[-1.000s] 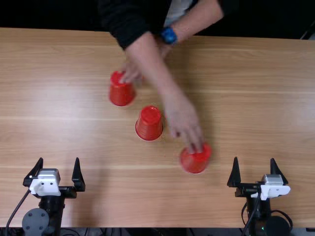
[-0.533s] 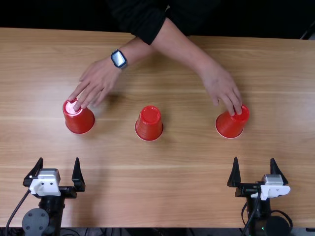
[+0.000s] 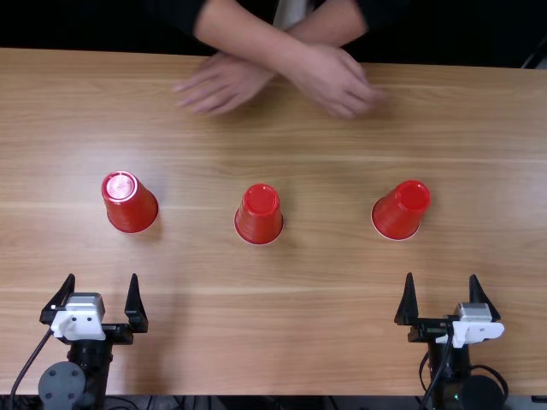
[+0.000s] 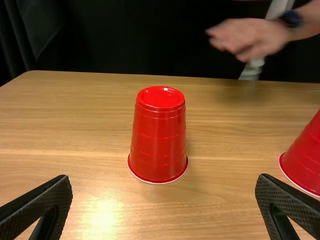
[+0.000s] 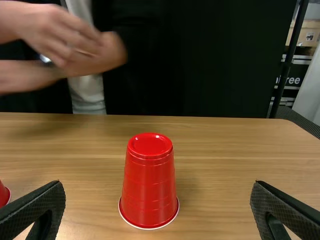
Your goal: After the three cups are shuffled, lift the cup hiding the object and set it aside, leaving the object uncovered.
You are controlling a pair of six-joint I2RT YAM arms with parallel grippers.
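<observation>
Top: three red cups upside down in a row mid-table (image 3: 479, 128), well apart: left cup (image 3: 129, 202), middle cup (image 3: 259, 213), right cup (image 3: 400, 209). One hand (image 3: 218, 83) crosses the other hand (image 3: 338, 77) at the far edge, both blurred and apart from the cups. Left gripper (image 3: 101, 282) and right gripper (image 3: 440, 282) sit at the near edge, fingers spread wide.

Left wrist: left cup dead ahead on its rim.

Right wrist: right cup ahead; label (image 5: 310, 36) behind (print too small to make out). What each cup covers cannot be told.

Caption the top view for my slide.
Left cup, middle cup and right cup stand inverted; left gripper and right gripper open.
</observation>
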